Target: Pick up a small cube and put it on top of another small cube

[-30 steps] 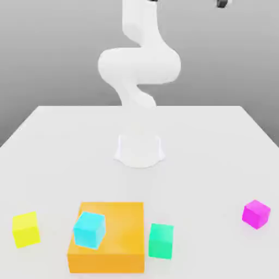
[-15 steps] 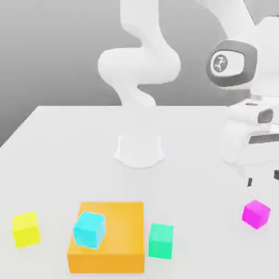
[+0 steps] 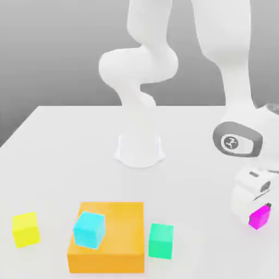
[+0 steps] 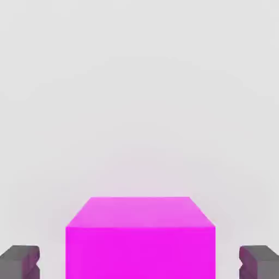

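**Tool down around the pink cube**

The tool (image 4: 139,261) is sitting low over the pink cube (image 4: 140,240), one finger (image 4: 19,261) on each side, not touching it. The cube is resting flat on the white bench (image 3: 65,158). Four small cubes are showing: pink, green (image 3: 161,240), blue (image 3: 89,229), yellow (image 3: 25,229). The blue one is sitting on one orange block (image 3: 117,234).

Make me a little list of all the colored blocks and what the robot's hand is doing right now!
magenta cube: sits between the fingers of the tool, with a gap showing on each side
cyan cube: on top of the orange block
green cube: on the table, beside the orange block
yellow cube: on the table, at the exterior view's left
arm: bent down over the magenta cube
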You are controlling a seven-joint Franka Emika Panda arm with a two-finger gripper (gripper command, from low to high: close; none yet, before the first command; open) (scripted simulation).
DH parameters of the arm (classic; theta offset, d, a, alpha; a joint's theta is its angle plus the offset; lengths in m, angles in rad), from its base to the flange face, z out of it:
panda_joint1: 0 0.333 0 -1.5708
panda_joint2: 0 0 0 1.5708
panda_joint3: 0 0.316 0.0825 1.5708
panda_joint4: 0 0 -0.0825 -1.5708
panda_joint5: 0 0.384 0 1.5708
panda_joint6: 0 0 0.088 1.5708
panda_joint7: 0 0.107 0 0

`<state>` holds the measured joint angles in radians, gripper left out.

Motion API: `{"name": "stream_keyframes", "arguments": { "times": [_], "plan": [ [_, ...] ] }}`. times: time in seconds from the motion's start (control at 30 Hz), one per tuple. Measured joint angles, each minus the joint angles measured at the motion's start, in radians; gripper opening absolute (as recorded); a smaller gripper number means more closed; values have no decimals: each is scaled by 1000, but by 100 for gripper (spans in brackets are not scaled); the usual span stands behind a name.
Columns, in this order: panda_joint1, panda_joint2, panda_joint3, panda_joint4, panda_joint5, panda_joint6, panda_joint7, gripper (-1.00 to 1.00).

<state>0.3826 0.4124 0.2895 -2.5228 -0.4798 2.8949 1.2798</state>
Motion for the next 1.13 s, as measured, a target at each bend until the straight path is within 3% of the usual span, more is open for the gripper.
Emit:
{"name": "stream_keyframes", "arguments": {
  "times": [0.13,0.37,0.6,0.87,1.03,1.07,1.13],
  "plan": [
    [1,1,-1,0,-2,2,2,-100],
    [-120,-182,145,-48,204,-126,-145,-100],
    [-305,-312,-25,-38,323,-259,-26,-100],
    [-680,-476,-194,-12,468,-427,166,-100],
    [-709,-367,-206,-32,472,-294,207,-100],
    [-707,-350,-205,-35,469,-274,209,100],
    [-708,-350,-205,-35,469,-274,209,100]
  ]
}}
